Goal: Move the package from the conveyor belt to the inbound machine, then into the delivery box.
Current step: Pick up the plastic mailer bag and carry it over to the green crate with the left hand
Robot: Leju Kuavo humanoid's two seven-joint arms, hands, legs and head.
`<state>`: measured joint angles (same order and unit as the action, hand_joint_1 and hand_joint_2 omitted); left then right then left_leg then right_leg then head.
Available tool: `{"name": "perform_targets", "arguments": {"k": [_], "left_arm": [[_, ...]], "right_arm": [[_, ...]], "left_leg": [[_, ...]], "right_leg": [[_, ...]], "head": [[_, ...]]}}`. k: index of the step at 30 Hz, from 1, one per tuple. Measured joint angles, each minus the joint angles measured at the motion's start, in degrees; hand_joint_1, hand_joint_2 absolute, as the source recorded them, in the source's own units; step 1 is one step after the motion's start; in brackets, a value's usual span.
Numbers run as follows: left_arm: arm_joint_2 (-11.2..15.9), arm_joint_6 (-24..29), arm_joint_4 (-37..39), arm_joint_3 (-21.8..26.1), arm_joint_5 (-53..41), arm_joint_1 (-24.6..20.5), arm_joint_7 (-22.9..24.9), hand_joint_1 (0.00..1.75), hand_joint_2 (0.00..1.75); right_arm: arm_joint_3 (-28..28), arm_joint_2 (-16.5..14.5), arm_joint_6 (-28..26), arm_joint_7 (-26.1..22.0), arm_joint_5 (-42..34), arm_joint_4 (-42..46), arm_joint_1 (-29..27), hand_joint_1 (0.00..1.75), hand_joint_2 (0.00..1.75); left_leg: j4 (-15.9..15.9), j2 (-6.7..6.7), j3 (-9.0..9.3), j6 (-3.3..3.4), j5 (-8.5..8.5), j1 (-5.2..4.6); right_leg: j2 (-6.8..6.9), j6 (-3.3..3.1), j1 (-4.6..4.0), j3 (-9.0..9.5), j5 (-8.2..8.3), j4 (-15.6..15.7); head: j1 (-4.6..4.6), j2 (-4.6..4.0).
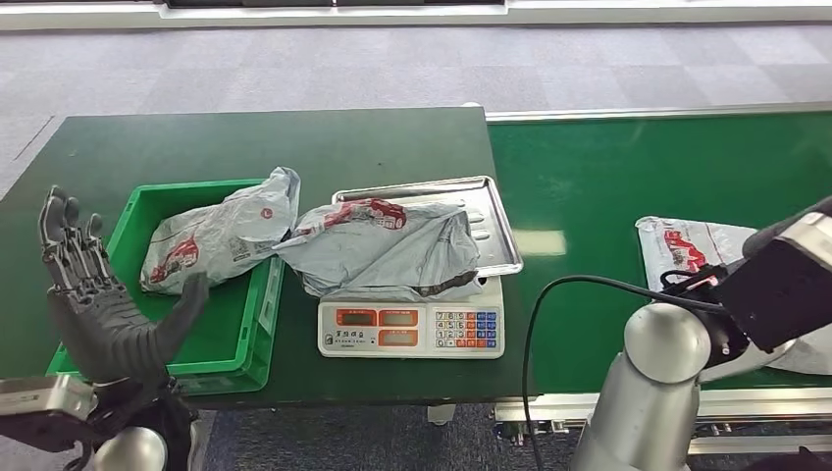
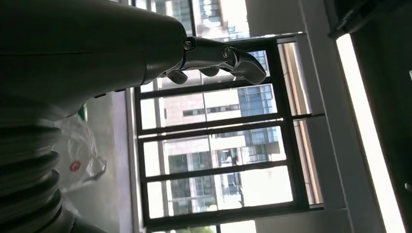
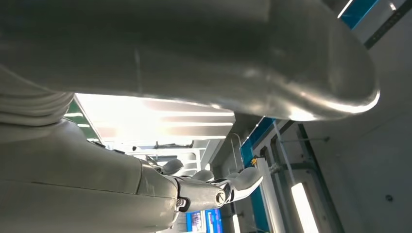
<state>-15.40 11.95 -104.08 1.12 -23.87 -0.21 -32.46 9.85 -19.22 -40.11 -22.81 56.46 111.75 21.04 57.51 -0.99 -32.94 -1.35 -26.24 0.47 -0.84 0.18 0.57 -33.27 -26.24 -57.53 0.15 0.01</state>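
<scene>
A grey package (image 1: 383,245) with red print lies crumpled on the steel tray (image 1: 502,228) of the inbound scale (image 1: 412,330). Another grey package (image 1: 221,235) rests in the green delivery box (image 1: 245,339), its end hanging over the right rim. A third package (image 1: 692,245) lies on the green conveyor belt (image 1: 638,167), partly hidden behind my right forearm (image 1: 775,289). My left hand (image 1: 93,304) is raised at the box's front left corner, fingers spread, holding nothing. In the right wrist view my right hand (image 3: 209,187) points at the ceiling with nothing in it.
The scale and box stand on a dark green table (image 1: 245,137) that butts against the belt. A black cable (image 1: 535,324) loops from my right arm over the belt's front edge. Grey carpet (image 1: 392,59) lies beyond the table.
</scene>
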Motion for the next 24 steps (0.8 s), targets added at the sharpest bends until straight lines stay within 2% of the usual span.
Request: {"name": "perform_targets", "arguments": {"k": [6,12,17,24], "left_arm": [[0.7,-0.1,4.9,-2.6,-15.6,-11.1,7.8,0.0,1.75],[3.1,-3.0,14.4,-9.4,-29.1,-19.9,13.5,0.0,1.75],[4.1,-5.8,25.5,-15.3,-37.6,-25.7,14.3,0.0,1.75],[4.1,-11.3,44.1,-21.9,-40.4,-32.6,11.6,0.0,1.75]], "right_arm": [[1.0,0.0,0.1,-0.3,-1.2,0.6,-1.6,0.0,0.0],[1.1,0.0,0.1,2.6,1.5,-0.2,-2.1,0.0,0.0],[-0.1,0.0,0.2,5.9,4.6,-1.6,-2.1,0.0,0.0],[-2.0,0.0,0.2,7.1,6.3,-4.5,-1.9,0.0,0.0]], "left_leg": [[0.0,0.0,0.01,-0.02,0.09,0.0],[0.0,-0.01,-0.01,-0.02,0.1,-0.01],[0.0,0.0,-0.02,-0.01,0.1,-0.01],[0.0,0.01,-0.02,-0.02,0.1,-0.02]], "right_leg": [[-0.01,0.03,0.02,0.01,0.13,0.0],[-0.01,0.04,0.03,0.02,0.16,0.0],[-0.02,0.04,0.04,0.0,0.16,0.0],[-0.04,0.04,0.03,0.0,0.16,0.0]], "head": [[0.0,-0.01],[0.0,-0.01],[0.0,-0.01],[0.01,0.01]]}}
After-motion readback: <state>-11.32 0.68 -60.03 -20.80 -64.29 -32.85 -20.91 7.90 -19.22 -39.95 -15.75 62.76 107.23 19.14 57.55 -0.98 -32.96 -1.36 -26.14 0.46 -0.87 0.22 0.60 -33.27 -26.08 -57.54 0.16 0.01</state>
